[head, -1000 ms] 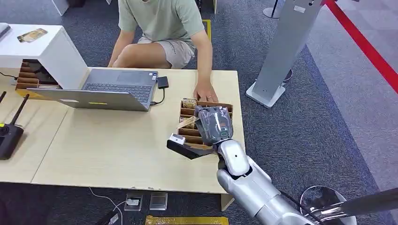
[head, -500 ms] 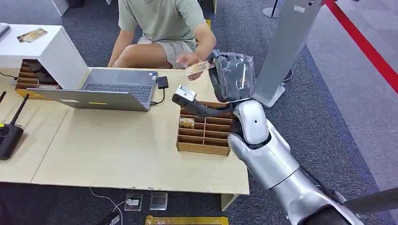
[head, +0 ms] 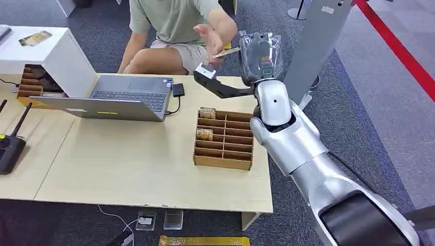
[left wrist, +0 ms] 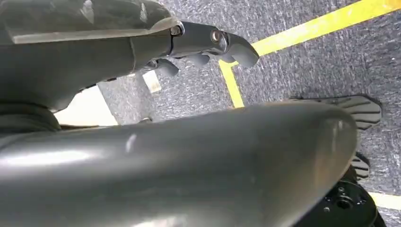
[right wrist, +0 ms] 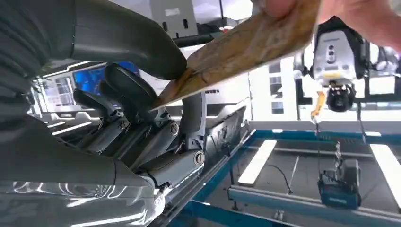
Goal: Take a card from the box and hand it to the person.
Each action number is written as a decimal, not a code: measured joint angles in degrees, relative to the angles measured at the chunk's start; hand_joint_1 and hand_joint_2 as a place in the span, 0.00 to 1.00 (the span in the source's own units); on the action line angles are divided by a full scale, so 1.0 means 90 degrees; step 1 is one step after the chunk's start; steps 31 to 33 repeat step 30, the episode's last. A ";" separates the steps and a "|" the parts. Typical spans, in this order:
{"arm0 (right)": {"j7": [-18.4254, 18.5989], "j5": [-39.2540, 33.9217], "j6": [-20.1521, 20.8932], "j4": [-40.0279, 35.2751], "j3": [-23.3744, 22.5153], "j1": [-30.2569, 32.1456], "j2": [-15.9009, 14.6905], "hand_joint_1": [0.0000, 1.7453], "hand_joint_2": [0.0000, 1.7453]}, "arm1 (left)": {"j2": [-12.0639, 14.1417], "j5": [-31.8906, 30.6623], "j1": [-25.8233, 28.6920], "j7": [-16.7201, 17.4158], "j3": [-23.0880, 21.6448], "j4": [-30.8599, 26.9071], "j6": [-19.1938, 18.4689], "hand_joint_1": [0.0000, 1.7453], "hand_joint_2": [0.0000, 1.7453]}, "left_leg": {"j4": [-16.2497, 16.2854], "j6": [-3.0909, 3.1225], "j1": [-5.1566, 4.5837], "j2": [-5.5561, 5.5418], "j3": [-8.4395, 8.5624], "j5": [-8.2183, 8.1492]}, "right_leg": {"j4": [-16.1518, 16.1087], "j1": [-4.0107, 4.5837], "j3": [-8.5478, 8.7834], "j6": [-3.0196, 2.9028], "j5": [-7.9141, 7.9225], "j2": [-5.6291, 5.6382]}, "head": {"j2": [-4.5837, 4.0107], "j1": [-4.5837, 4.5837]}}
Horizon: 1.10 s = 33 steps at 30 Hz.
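My right hand (head: 259,54) is raised high above the table's far edge and pinches a brown patterned card (head: 225,53). In the right wrist view the card (right wrist: 236,52) sits between my thumb and the darker fingers (right wrist: 135,92). The person's hand (head: 206,38) meets the card's far end, and their fingers (right wrist: 288,7) close on it. The brown divided box (head: 224,161) stands on the table below, with two cards (head: 207,113) in its left slots. My left hand (left wrist: 203,42) hangs beside my body over the carpet, holding nothing.
An open laptop (head: 118,97) lies at the table's far left beside a white stand (head: 56,56) and a second card box (head: 31,87). A black remote (head: 10,148) is at the left edge. A grey pillar (head: 313,51) rises behind my right arm.
My right hand lifted the card out of the box and carried it up and away toward the person. The person's hand left the box rim and rose to meet the card.
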 joint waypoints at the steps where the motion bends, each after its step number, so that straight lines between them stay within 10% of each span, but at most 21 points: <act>1: 0.0000 0.0002 0.0015 0.0117 0.0000 -0.0025 0.0010 1.00 1.00 | 0.0002 0.0000 0.0000 -0.0007 -0.0015 0.0000 -0.0002 0.00 0.00 | 0.0000 0.0000 0.0000 0.0000 0.0000 0.0000 | 0.0000 0.0000 -0.0001 0.0000 0.0000 0.0000 | -0.0002 0.0003; 2: 0.0000 0.0002 0.0017 0.0226 0.0000 -0.0046 0.0022 1.00 1.00 | 0.0010 0.0000 0.0000 -0.0017 -0.0032 0.0000 -0.0007 0.00 0.00 | 0.0000 0.0000 0.0000 0.0000 0.0000 0.0000 | 0.0000 0.0000 -0.0001 0.0000 0.0000 0.0000 | -0.0002 0.0000; 4: -0.0002 -0.0005 0.0017 0.0407 0.0002 -0.0063 0.0034 0.05 1.00 | 0.0017 0.0000 0.0000 -0.0049 -0.0046 0.0000 -0.0007 0.00 0.00 | 0.0000 0.0000 0.0000 0.0000 0.0001 0.0000 | 0.0000 0.0000 -0.0001 0.0000 0.0000 0.0000 | -0.0002 -0.0002; 5: -0.0007 -0.0024 0.0012 0.0468 0.0002 -0.0063 0.0034 0.00 1.00 | 0.0019 0.0000 0.0000 -0.0063 -0.0056 0.0000 -0.0007 0.00 0.00 | 0.0000 0.0000 0.0000 0.0000 0.0000 0.0000 | 0.0000 0.0000 -0.0001 0.0000 0.0000 0.0000 | -0.0002 0.0002; 14: -0.0418 -0.0598 -0.0114 0.0645 -0.0005 0.0095 0.0087 0.00 1.00 | 0.0032 0.0000 0.0001 -0.0083 -0.0138 0.0000 0.0002 0.00 0.00 | 0.0000 0.0000 0.0000 0.0001 0.0001 0.0000 | 0.0001 0.0000 -0.0001 0.0000 0.0000 0.0001 | -0.0002 0.0000; 29: -0.2307 -0.5406 0.0949 -0.1398 -0.0122 0.1651 0.0527 0.00 1.00 | 0.0032 0.0000 -0.0004 -0.0301 -0.0168 0.0000 -0.0022 0.00 0.00 | 0.0000 -0.0001 0.0001 0.0002 0.0001 -0.0001 | 0.0000 0.0001 -0.0003 0.0000 -0.0001 0.0002 | -0.0002 0.0000; 33: -0.2390 -0.5579 0.1032 -0.1502 -0.0107 0.1715 0.0561 0.00 1.00 | 0.0032 0.0000 -0.0006 -0.0308 -0.0185 0.0000 -0.0019 0.00 0.00 | 0.0000 0.0000 0.0001 0.0001 0.0000 0.0000 | 0.0000 0.0000 -0.0003 0.0000 -0.0001 0.0002 | -0.0002 -0.0005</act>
